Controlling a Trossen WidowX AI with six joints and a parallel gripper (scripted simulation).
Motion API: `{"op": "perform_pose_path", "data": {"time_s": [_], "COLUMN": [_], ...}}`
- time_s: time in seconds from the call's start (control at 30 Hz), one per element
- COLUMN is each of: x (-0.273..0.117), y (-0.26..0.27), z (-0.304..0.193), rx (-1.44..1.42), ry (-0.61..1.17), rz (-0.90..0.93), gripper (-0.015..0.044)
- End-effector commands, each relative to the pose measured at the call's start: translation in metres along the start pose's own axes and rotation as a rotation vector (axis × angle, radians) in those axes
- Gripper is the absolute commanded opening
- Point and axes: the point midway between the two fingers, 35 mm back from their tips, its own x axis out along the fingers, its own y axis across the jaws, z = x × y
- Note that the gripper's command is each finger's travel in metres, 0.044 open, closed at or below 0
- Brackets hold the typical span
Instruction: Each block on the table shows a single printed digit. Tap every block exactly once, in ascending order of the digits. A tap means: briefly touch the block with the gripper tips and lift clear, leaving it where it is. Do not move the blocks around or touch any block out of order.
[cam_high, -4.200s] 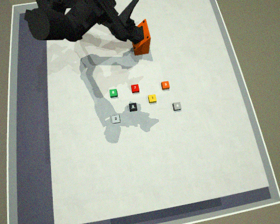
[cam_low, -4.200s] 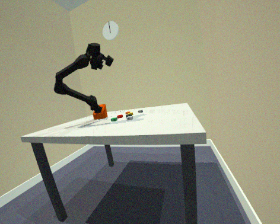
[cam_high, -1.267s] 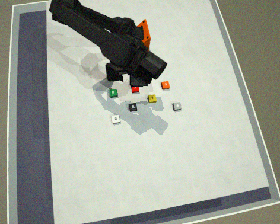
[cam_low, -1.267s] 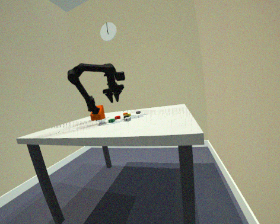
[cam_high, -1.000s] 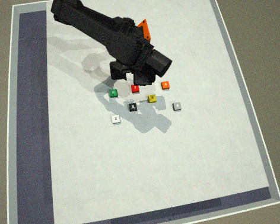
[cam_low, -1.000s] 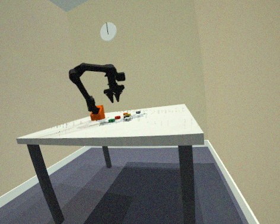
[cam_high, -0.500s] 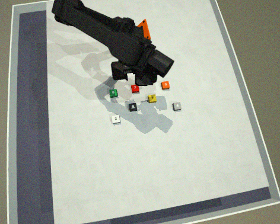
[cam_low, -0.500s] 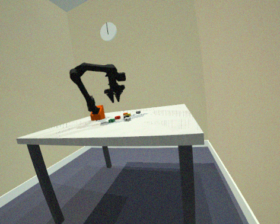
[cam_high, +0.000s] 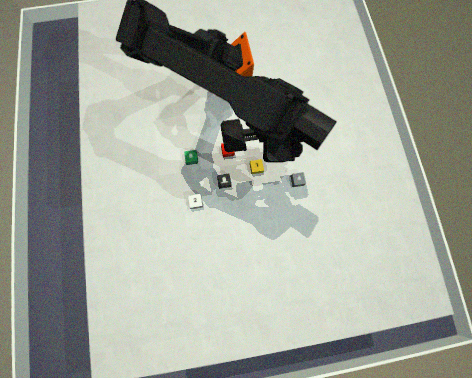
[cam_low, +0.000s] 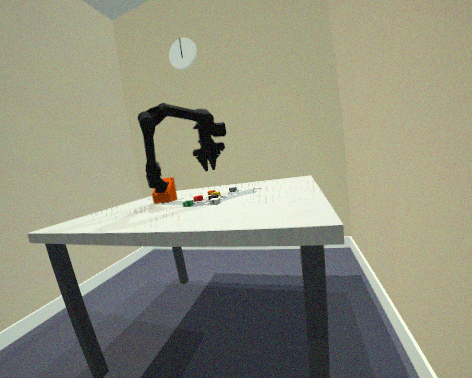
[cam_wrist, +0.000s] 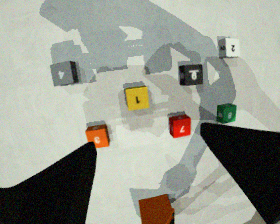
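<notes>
Black arm (cam_high: 200, 72) (cam_low: 149, 145) reaches out from its orange mount (cam_high: 248, 62) (cam_low: 171, 194) (cam_wrist: 154, 210) over the white tabletop (cam_high: 250, 280) (cam_low: 275, 215) (cam_wrist: 30, 115). Hand (cam_high: 257, 142) (cam_low: 210, 169) (cam_wrist: 150, 138) points down, fingers spread wide, nothing between them, tips well above the blocks, touching none.

7 blocks, all on the tabletop, all apart. Top view, going by tabletop edges: green block (cam_high: 191, 157) (cam_low: 188, 203) (cam_wrist: 226, 113), looks like 8, is toward the left edge. White block (cam_high: 195, 201) (cam_low: 215, 201) (cam_wrist: 230, 47), digit 2, also on the left-edge side and nearest of the visible blocks to the bottom edge. Red block (cam_high: 227, 153) (cam_low: 198, 198) (cam_wrist: 180, 126), digit 7, partly under the hand. Black block (cam_high: 224, 180) (cam_low: 213, 196) (cam_wrist: 191, 74), digit unclear, sits between white and yellow. Yellow block (cam_high: 257, 166) (cam_low: 215, 193) (cam_wrist: 137, 98), digit 1, is farther toward the right edge than black. Gray block (cam_high: 298, 179) (cam_low: 233, 189) (cam_wrist: 65, 73), digit 4, nearest of the visible ones to the right edge. Orange block (cam_low: 211, 192) (cam_wrist: 98, 136), looks like 3, hidden in top view; wrist view has it by a fingertip, lower down.
</notes>
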Motion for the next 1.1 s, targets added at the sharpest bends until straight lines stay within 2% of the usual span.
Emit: {"op": "perform_pose_path", "data": {"time_s": [0.0, 0.43, 0.57, 0.63, 1.07], "x": [0.000, 0.000, -0.002, -0.001, -0.001], "y": [0.003, 0.006, 0.059, 0.068, 0.068], "z": [0.002, 0.001, -0.032, -0.039, -0.039], "rx": [0.005, 0.005, 0.004, 0.005, 0.005], "ry": [0.001, 0.001, 0.002, 0.002, 0.002], "rz": [0.005, 0.006, 0.011, 0.010, 0.010], "gripper": [0.0400, 0.0400, 0.0400, 0.0400, 0.0400]}}
